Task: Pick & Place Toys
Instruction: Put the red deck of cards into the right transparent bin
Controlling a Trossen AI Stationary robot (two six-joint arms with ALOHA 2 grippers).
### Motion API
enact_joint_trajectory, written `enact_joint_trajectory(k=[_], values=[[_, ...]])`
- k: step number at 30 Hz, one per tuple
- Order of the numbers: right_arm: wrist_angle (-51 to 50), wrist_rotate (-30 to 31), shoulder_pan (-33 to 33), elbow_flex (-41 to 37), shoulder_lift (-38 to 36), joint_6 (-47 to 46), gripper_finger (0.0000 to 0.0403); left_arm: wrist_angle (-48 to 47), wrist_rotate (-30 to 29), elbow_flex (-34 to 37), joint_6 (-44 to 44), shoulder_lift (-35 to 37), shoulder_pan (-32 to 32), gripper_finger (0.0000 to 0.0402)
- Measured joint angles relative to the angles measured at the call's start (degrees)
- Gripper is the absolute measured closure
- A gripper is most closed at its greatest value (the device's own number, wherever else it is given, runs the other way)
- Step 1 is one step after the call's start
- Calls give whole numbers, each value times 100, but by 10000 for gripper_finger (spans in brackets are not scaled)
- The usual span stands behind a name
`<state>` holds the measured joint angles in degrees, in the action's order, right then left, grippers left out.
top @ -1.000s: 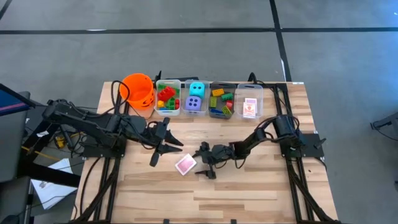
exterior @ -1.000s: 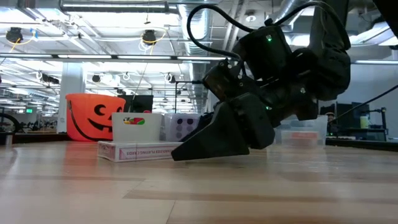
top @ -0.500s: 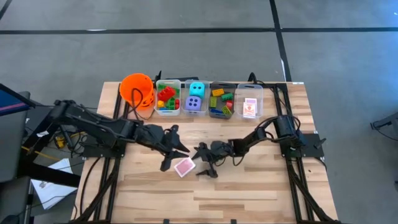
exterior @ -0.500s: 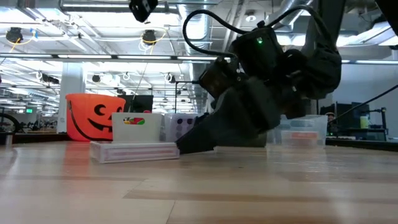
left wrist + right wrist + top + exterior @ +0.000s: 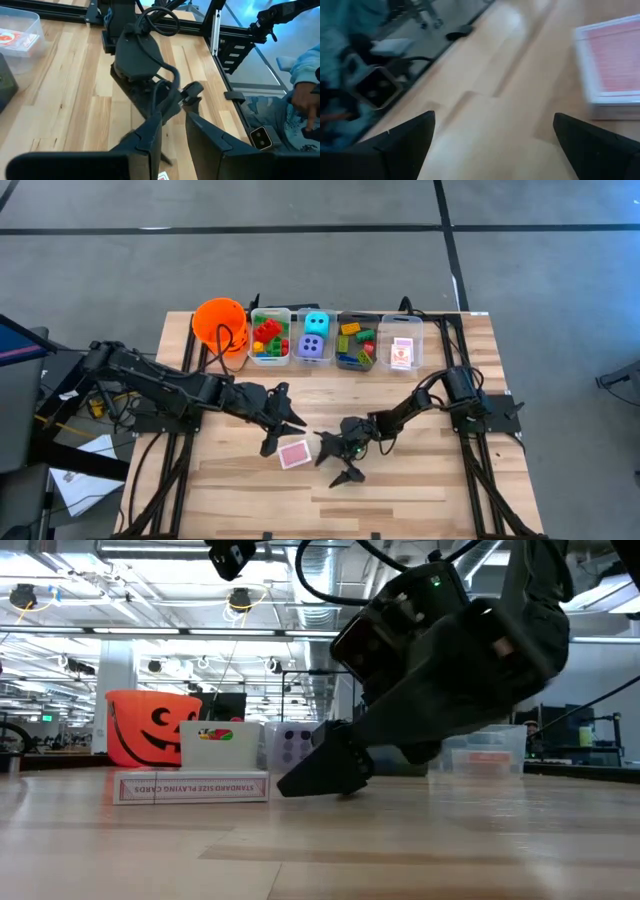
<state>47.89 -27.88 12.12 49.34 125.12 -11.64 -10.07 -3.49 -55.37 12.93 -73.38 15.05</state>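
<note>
A pink-backed deck of playing cards (image 5: 293, 455) lay flat on the wooden surface (image 5: 420, 480), toward the middle and nearer the front edge, free of both arms. In the low view its side (image 5: 190, 787) read "standard size playing cards".

The right end effector (image 5: 338, 458) sat low over the surface just beside the deck, on the side toward the right edge, with its two fingers spread wide and nothing between them. In the right wrist view the deck (image 5: 610, 75) lay ahead of the open fingers (image 5: 402, 137), apart from them.

The left end effector (image 5: 278, 428) hovered just behind the deck, toward the back edge, its fingers (image 5: 150, 140) drawn near each other with a narrow gap and holding nothing.

Along the back edge stood an orange pumpkin-face bucket (image 5: 221, 325) and a row of clear bins (image 5: 335, 340) holding coloured bricks (image 5: 266, 337), a cyan die (image 5: 316, 322), a purple die (image 5: 313, 346) and another card pack (image 5: 402, 352).
</note>
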Motion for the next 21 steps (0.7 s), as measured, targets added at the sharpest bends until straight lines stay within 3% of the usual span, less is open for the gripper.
enact_joint_trajectory(k=[21], values=[[-340,1733,-96,9,-26,703,3,3,4,0,-17,2,0,321]])
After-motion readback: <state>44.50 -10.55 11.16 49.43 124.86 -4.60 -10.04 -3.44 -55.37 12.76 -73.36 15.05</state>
